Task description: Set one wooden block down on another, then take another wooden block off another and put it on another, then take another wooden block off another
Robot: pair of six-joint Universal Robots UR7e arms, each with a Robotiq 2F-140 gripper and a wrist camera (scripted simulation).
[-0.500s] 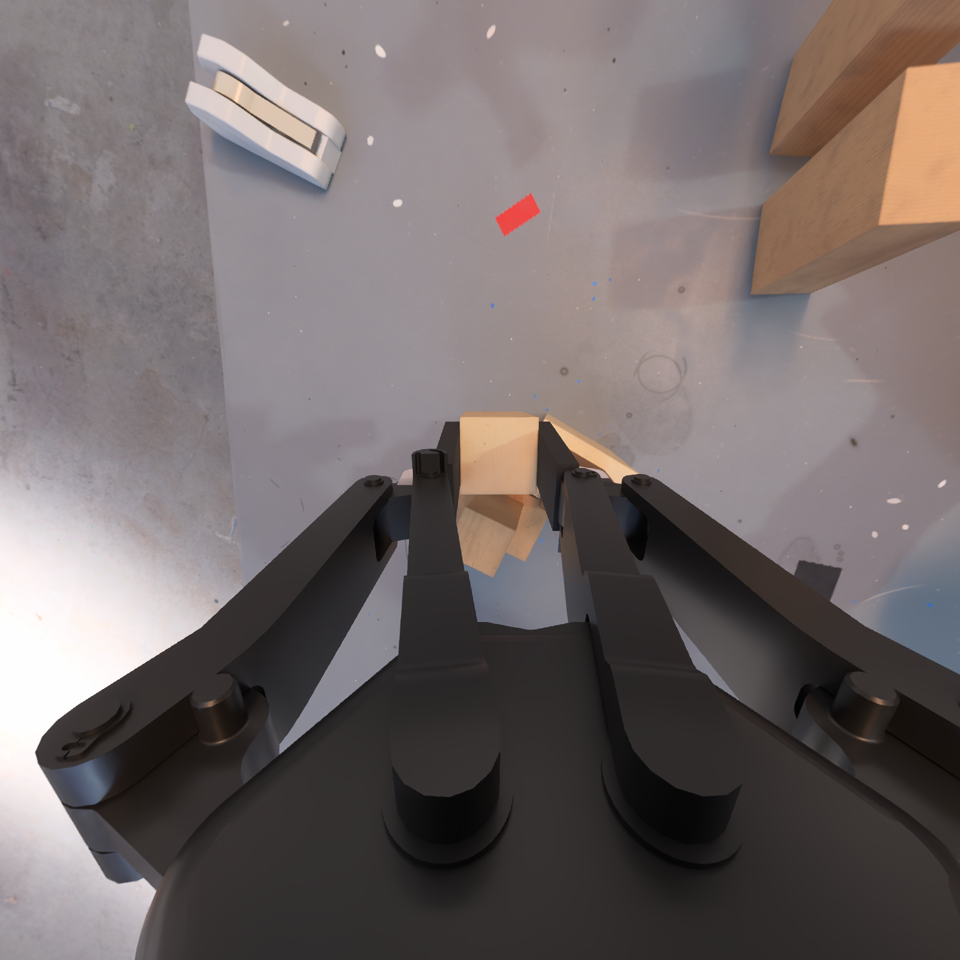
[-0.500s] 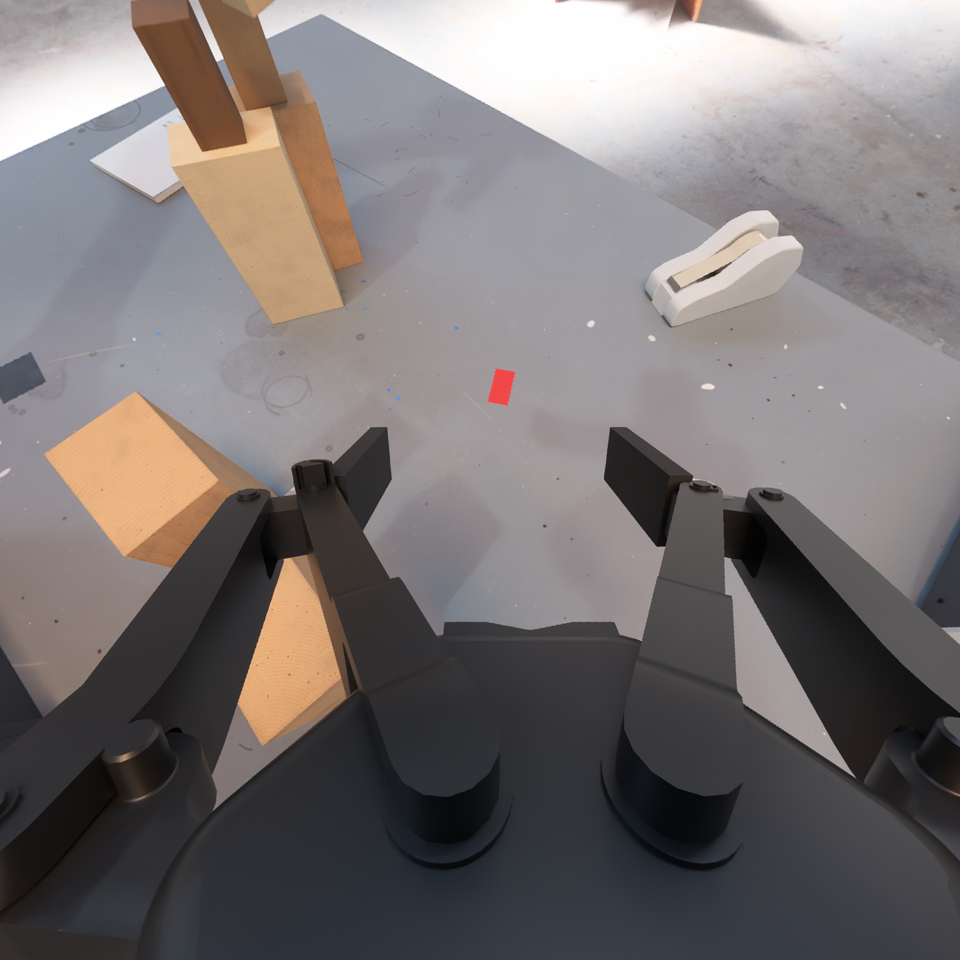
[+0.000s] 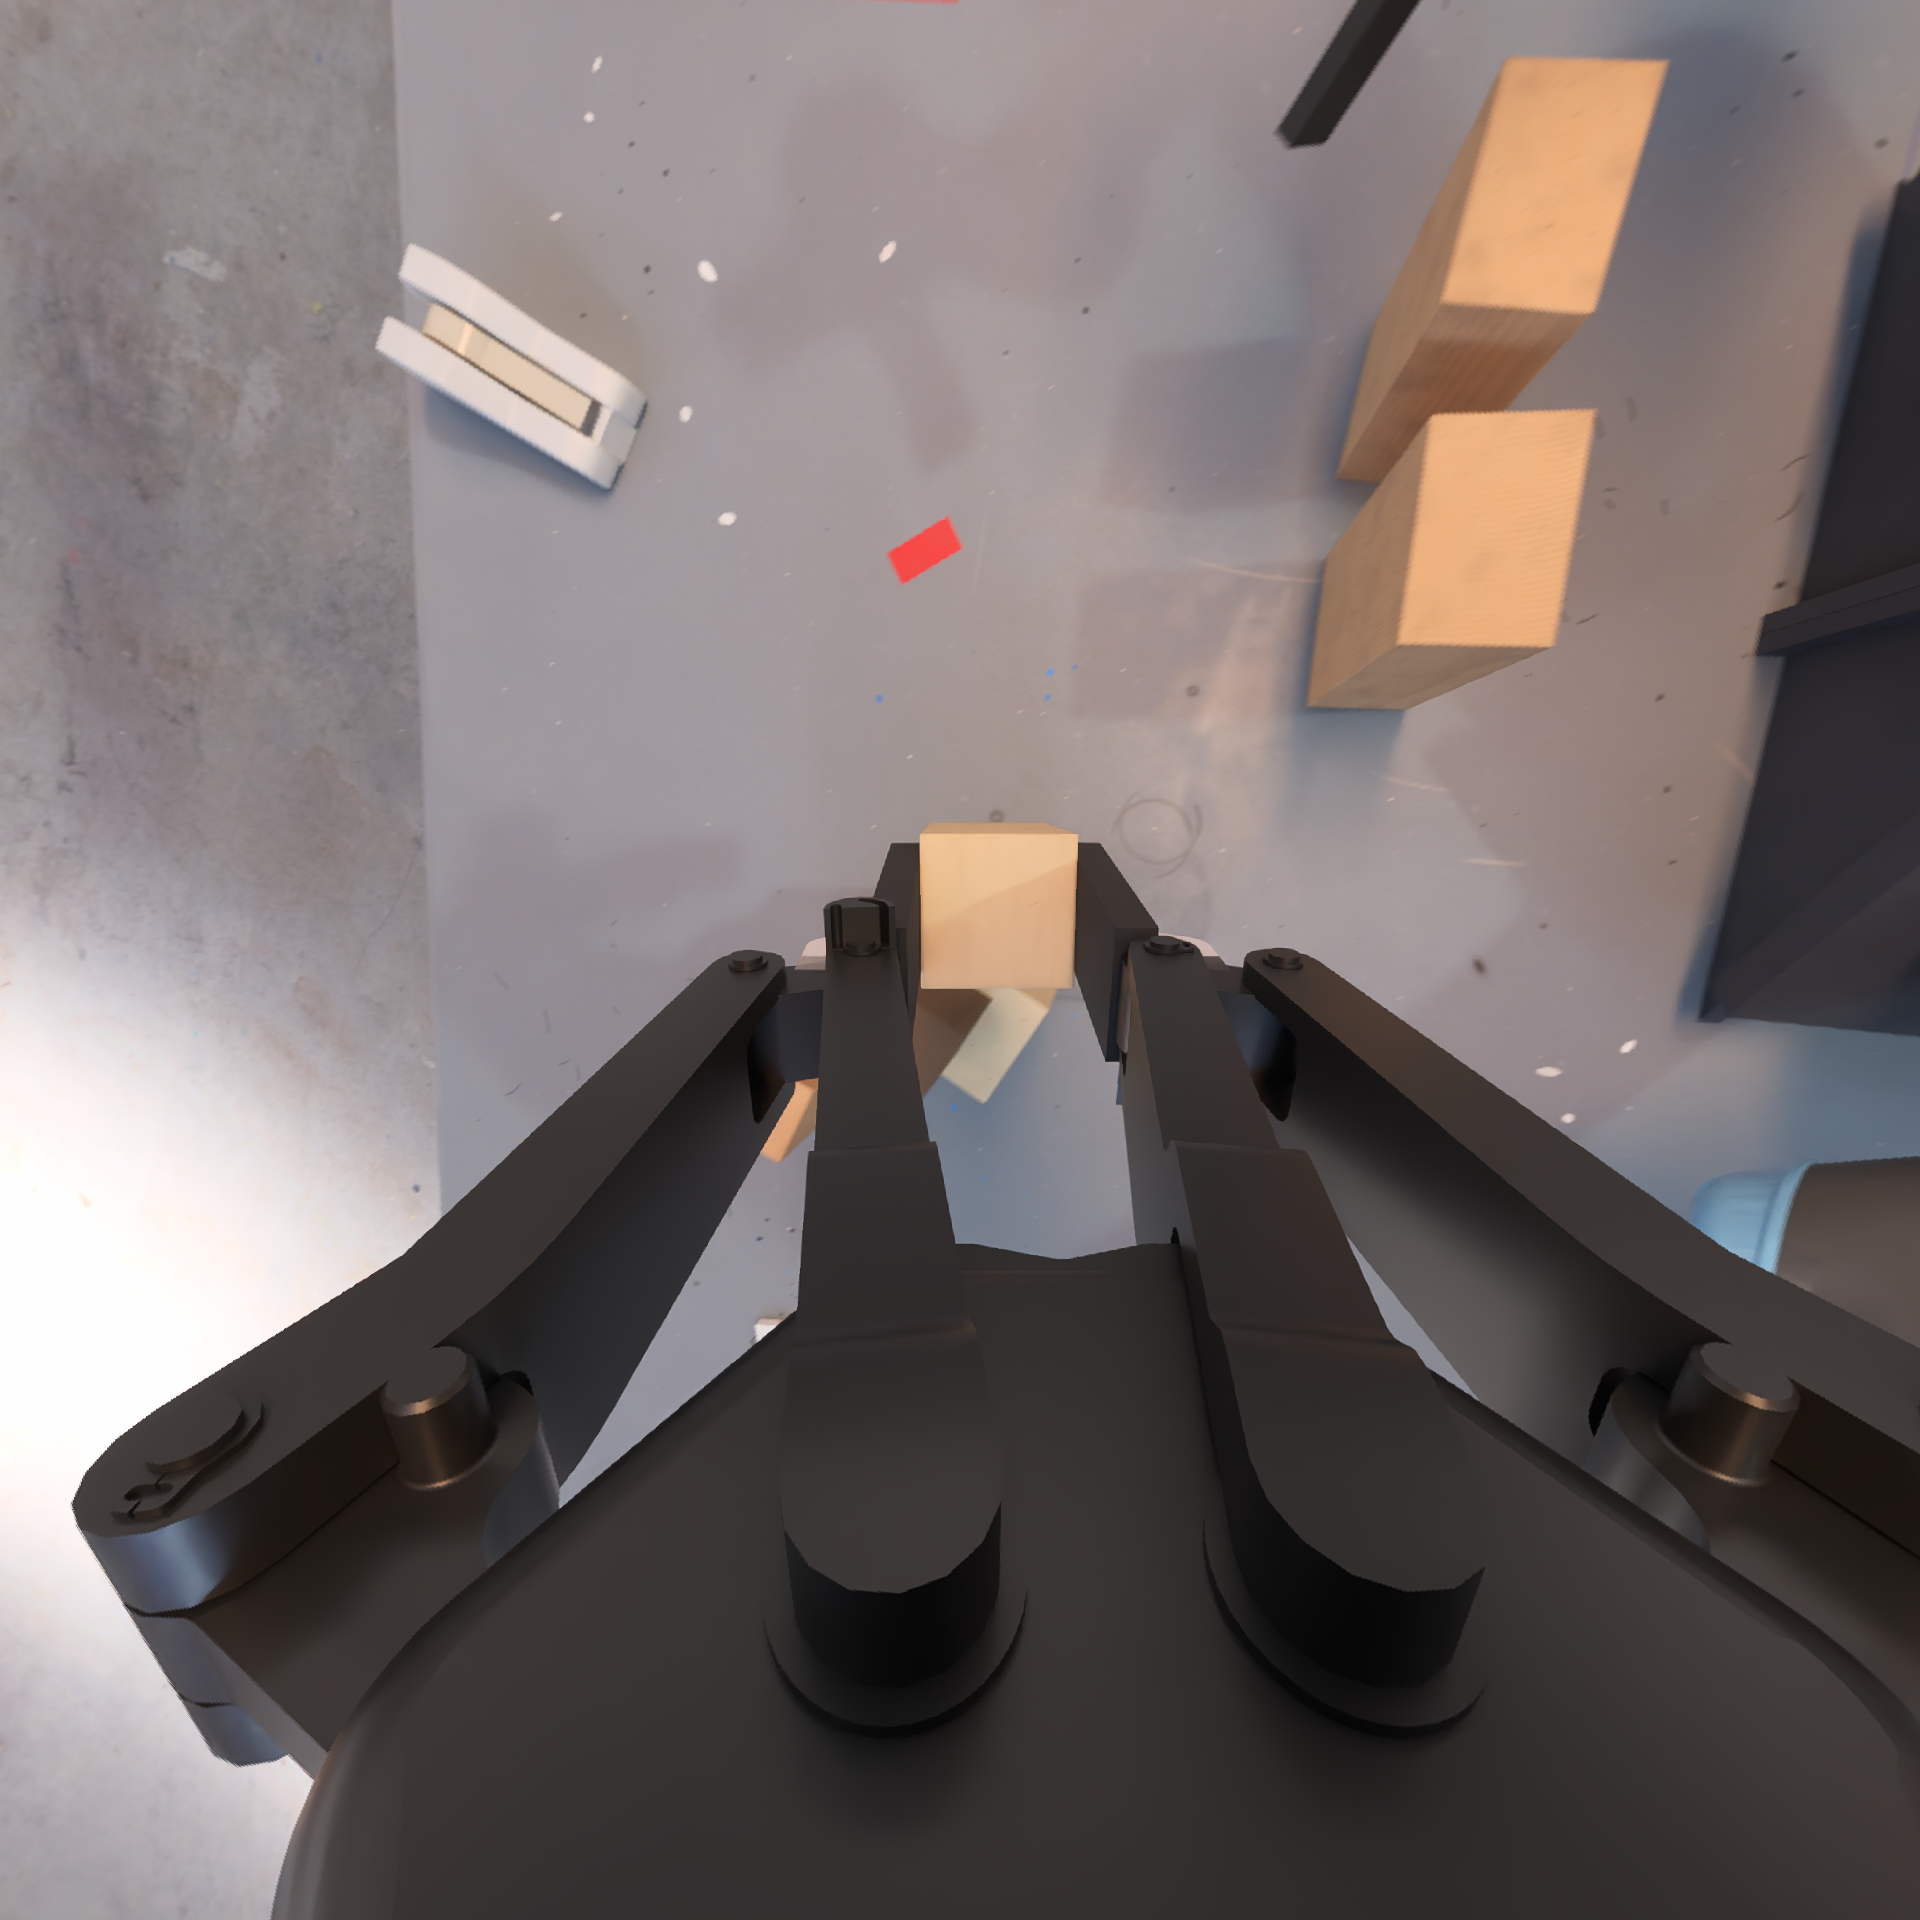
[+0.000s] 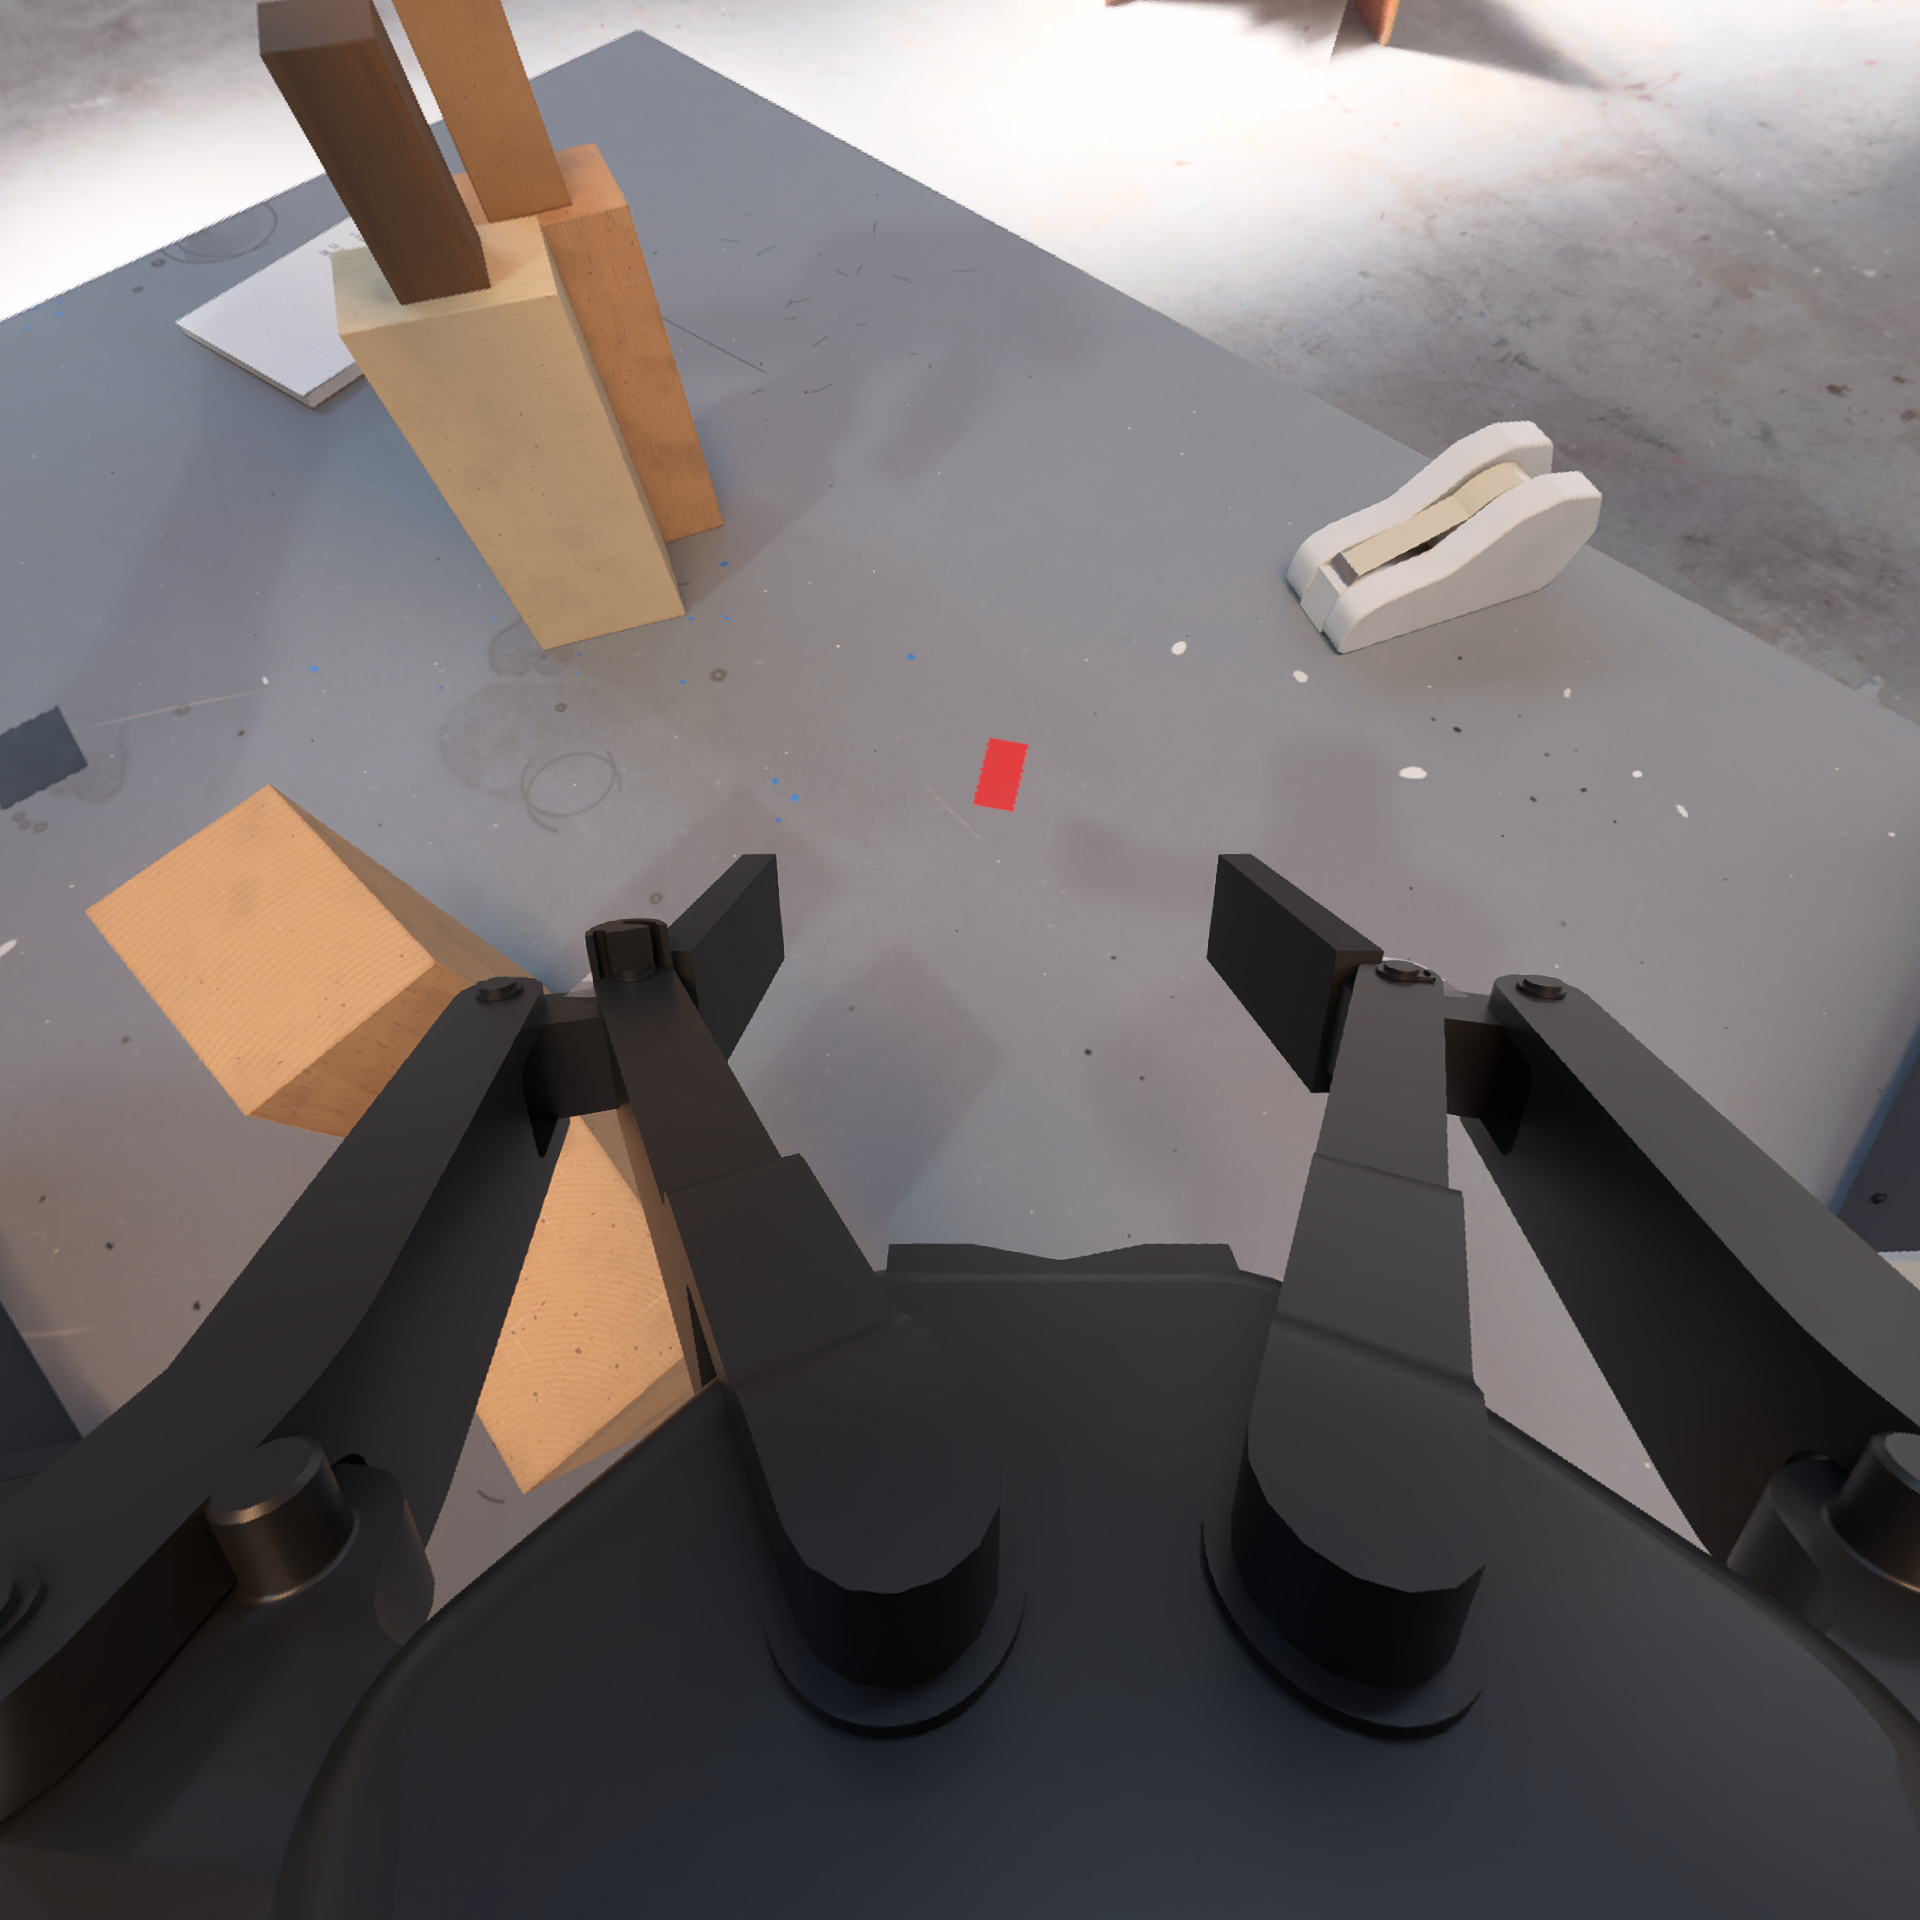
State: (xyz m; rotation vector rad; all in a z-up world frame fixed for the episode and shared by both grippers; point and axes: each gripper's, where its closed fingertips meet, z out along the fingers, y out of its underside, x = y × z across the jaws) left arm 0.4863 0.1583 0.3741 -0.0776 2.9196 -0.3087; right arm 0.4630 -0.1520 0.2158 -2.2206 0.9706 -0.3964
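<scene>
Pale wooden cube (image 3: 995, 904) sits clamped in the left gripper (image 3: 997, 909) jaws; right gripper (image 4: 997, 935) jaws apart; two big blocks (image 3: 1455, 551) on the counter (image 3: 727, 727).

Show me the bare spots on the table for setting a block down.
Widest bare patch: around the red mark, between the tape dispenser and the tall blocks. Crowded: by the big block beside the right end effector.

Your right gripper (image 4: 995, 961) hangs with jaws spread wide above the grey speckled table (image 4: 1039, 468), near a small red rectangular marker (image 4: 1001, 774). To its left lie two pale wooden blocks (image 4: 270, 951); beyond them rises a tall upright wooden block stack (image 4: 509, 416), and a white tape dispenser (image 4: 1444, 535) rests at far right.
</scene>
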